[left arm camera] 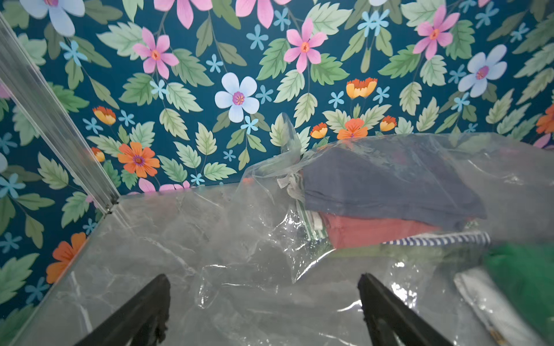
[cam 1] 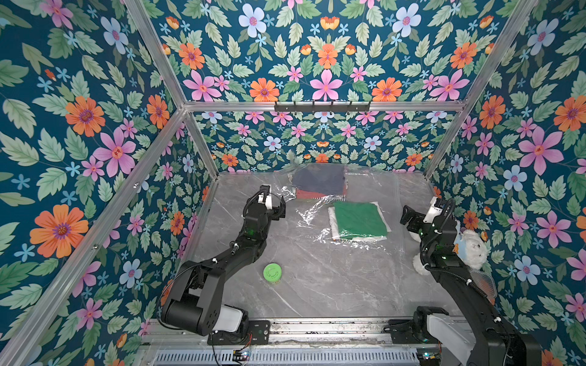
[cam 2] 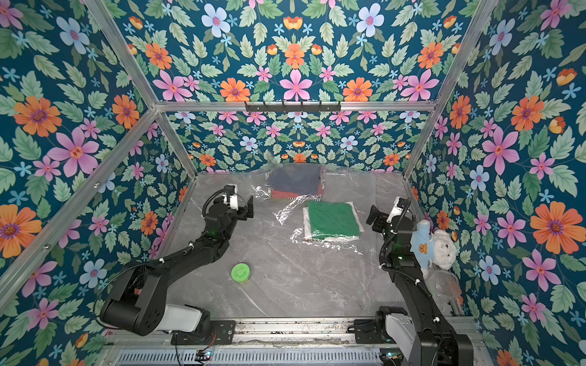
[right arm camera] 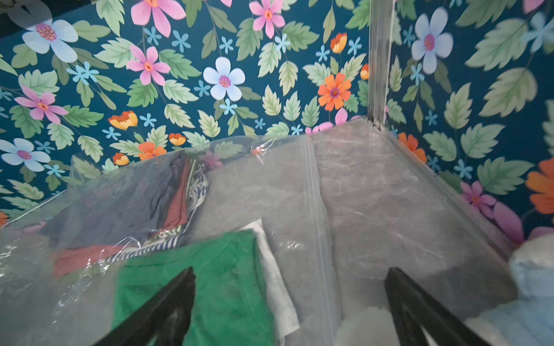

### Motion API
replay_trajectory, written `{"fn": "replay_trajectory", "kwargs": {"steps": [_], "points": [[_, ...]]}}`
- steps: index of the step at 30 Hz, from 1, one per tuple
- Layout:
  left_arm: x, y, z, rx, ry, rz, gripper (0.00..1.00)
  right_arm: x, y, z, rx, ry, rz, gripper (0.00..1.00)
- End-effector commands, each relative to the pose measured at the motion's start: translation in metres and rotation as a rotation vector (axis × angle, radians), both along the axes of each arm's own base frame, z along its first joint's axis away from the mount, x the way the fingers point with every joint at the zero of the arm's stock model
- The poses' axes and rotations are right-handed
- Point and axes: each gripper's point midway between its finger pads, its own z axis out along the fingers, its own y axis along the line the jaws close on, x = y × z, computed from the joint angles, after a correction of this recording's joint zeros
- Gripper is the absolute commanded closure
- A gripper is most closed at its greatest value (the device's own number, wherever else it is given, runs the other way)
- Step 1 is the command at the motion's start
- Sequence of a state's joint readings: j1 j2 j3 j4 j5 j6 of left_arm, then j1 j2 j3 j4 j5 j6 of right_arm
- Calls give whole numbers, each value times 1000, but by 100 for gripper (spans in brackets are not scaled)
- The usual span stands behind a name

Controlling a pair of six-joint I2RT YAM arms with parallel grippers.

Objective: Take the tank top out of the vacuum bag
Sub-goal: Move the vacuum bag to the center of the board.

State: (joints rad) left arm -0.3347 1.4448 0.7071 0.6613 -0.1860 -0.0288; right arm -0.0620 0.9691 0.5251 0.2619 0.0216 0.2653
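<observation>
Clear plastic vacuum bag (cam 1: 312,218) covers folded clothes (cam 1: 360,220). Only the top views show the green jar (cam 1: 272,272). Left gripper (left arm camera: 263,278) and right gripper (right arm camera: 290,271): fingers spread wide, holding nothing.

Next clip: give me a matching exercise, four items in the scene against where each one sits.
Things:
1 green garment
2 navy garment
3 green-lidded jar
4 plush bear

Places:
A beside the right arm
B top of the far stack inside the vacuum bag
C alone on bare tabletop, near the left arm
D lying on white fabric, nearer pile

Pairs: 1-D, 2-B, 3-C, 4-A
</observation>
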Motion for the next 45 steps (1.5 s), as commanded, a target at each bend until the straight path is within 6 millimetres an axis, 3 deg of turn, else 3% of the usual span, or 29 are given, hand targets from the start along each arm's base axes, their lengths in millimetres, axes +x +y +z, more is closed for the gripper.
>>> {"fn": "replay_trajectory", "kwargs": {"steps": [1, 6, 14, 18, 22, 25, 26, 29, 30, 34, 38, 45], "points": [[17, 9, -17, -134, 142, 127, 1, -2, 9, -7, 55, 41, 37, 0], [61, 17, -45, -190, 323, 190, 0, -2, 22, 1, 88, 11, 106, 0], [131, 44, -80, -256, 458, 171, 1, -1, 36, 8, 129, -15, 178, 0], [153, 39, -96, -283, 502, 118, 1, -1, 37, 6, 130, -9, 186, 0], [168, 18, -113, -357, 568, 11, 1, -1, 36, 6, 124, -8, 185, 0], [171, -1, -118, -437, 592, -72, 8, -1, 36, 4, 121, -1, 186, 0], [171, -6, -119, -462, 595, -93, 21, -2, 36, 4, 120, 0, 185, 0], [168, -9, -117, -486, 591, -104, 84, -3, 36, 1, 117, 3, 183, 0], [166, -7, -115, -482, 585, -96, 98, -3, 36, 1, 117, 5, 182, 0], [156, 10, -100, -421, 544, -30, 100, -3, 37, -2, 119, 8, 189, 0], [141, 47, -85, -368, 511, 88, 100, -1, 42, -6, 131, 18, 214, 0], [111, 107, -77, -324, 531, 246, 100, 6, 54, -12, 122, 38, 242, 0]]}}
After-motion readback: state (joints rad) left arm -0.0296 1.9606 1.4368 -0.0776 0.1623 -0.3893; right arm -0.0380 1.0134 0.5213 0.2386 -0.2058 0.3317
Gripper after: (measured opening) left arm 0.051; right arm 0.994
